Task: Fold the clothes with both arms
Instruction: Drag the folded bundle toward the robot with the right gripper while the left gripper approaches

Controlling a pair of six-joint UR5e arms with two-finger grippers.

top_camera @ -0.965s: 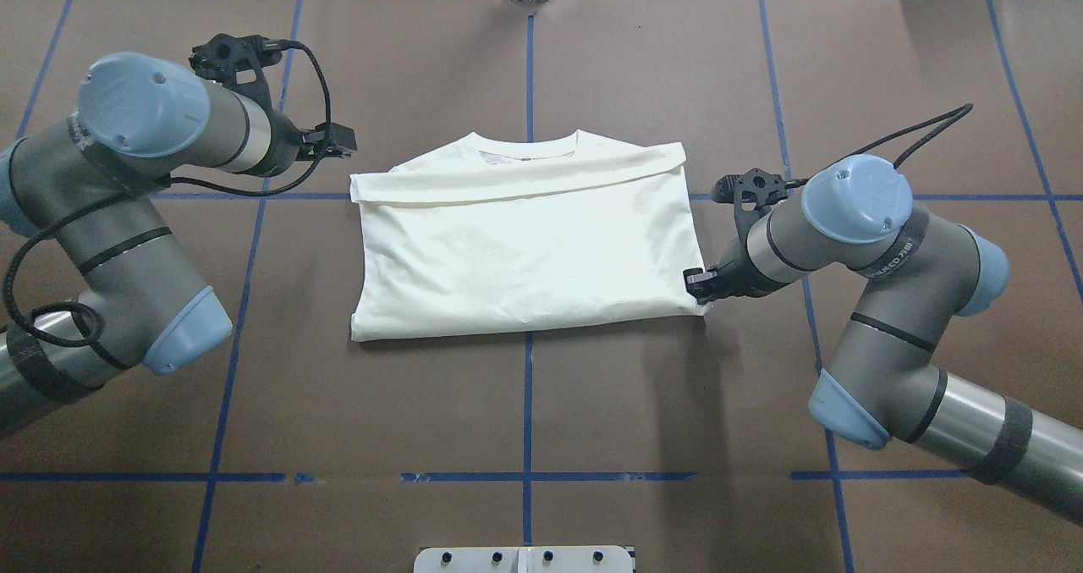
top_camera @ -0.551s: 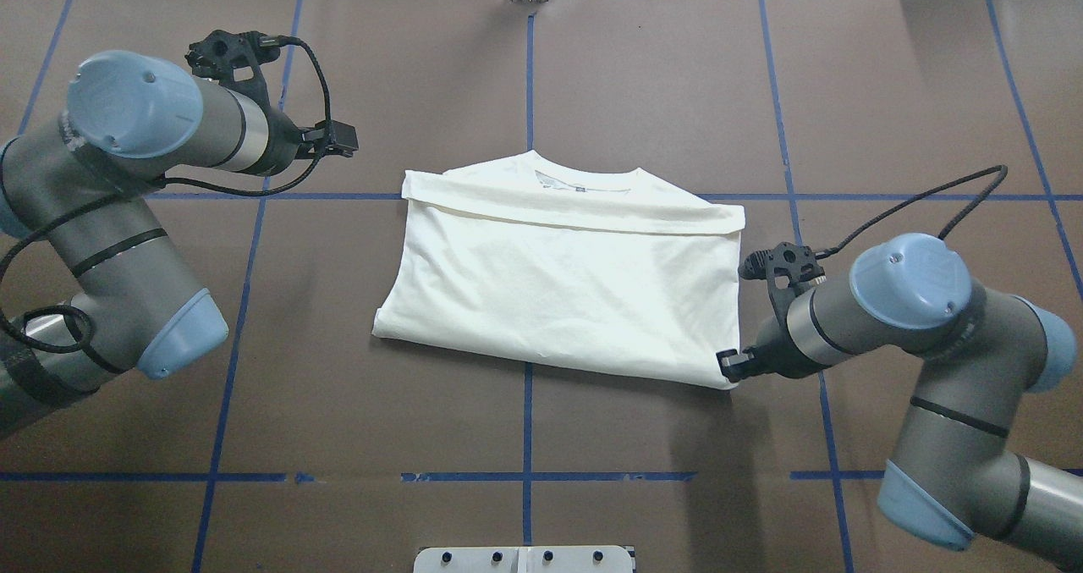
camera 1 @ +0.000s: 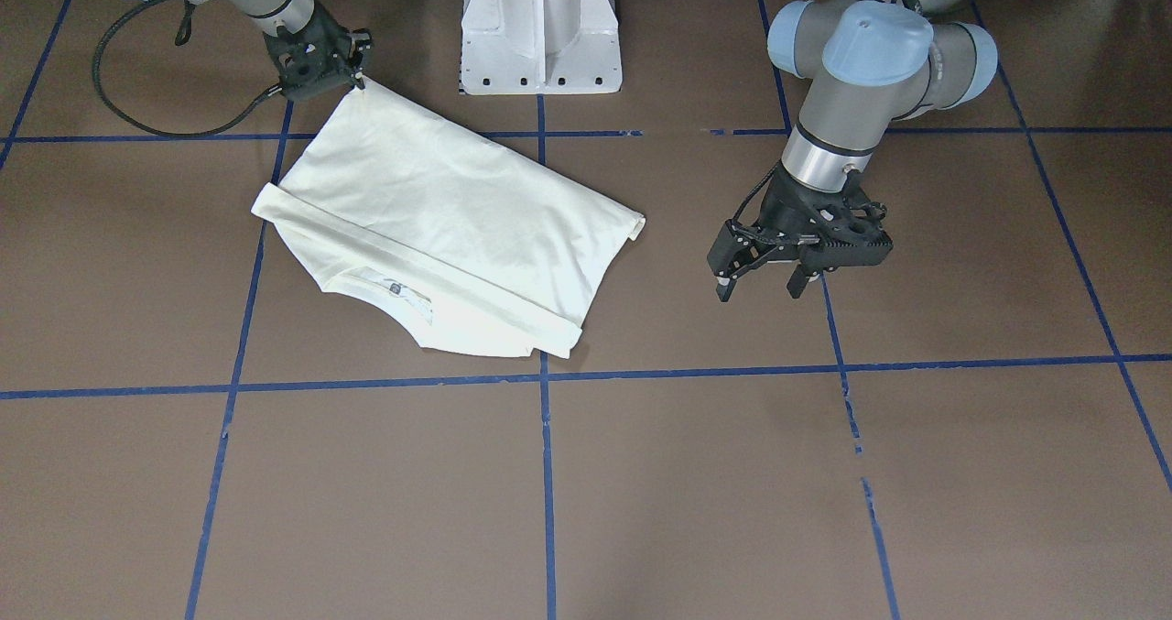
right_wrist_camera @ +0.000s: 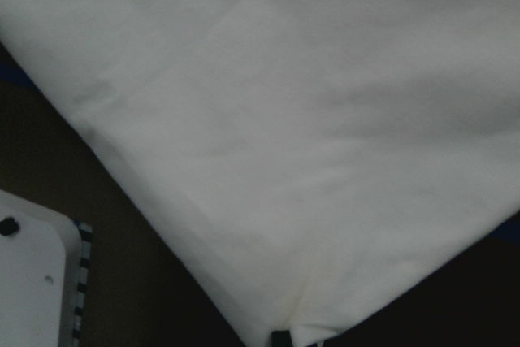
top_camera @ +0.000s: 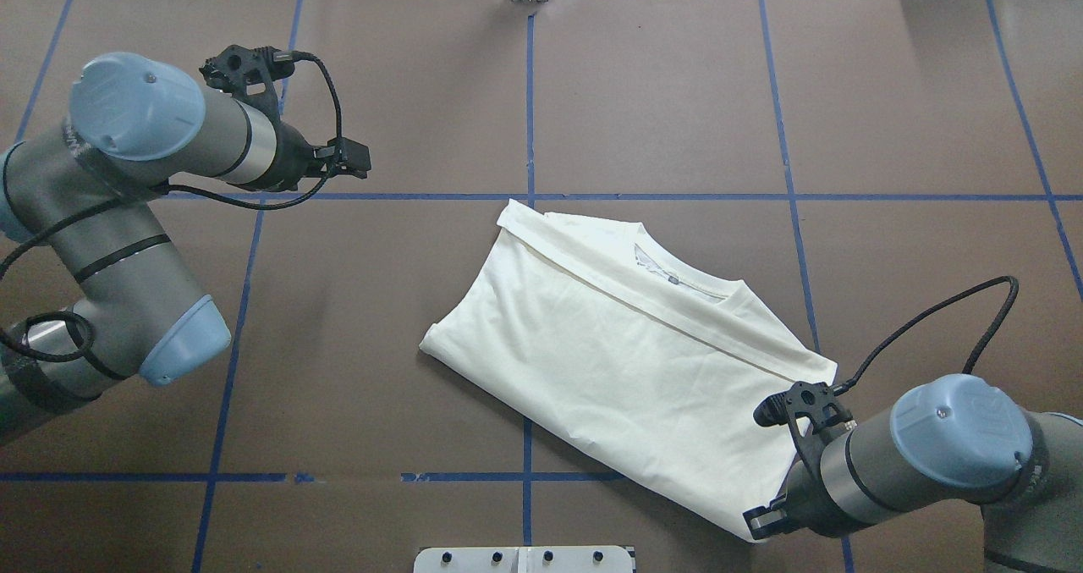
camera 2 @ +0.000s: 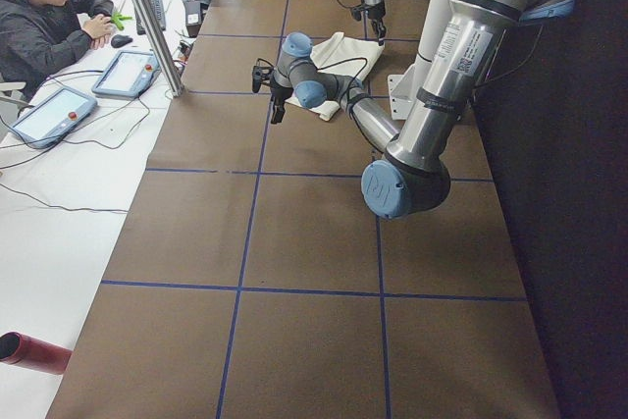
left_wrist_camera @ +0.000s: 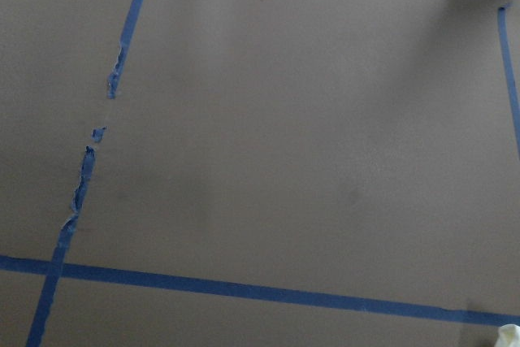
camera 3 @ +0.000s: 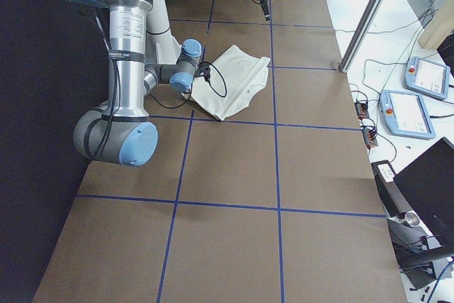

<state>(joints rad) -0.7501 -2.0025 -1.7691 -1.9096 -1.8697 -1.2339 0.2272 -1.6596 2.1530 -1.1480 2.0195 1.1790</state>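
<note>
While pinching a T-shirt (top_camera: pixel 626 361) corner in the right end effector (top_camera: pixel 759 524), likely to drag it along the worktop (top_camera: pixel 338 344), holds left end effector (camera 1: pixel 759 288) wide, clear.

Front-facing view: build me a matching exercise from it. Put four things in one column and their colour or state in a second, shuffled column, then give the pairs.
Things:
1. shirt
2. left pincer
3. right pincer
4. pedestal

States:
A. open, holding nothing, apart from the shirt
B. white, at the view's top edge
C. shut on a corner of the shirt
D. cream, folded

Pairs: 1-D, 2-A, 3-C, 4-B
</note>
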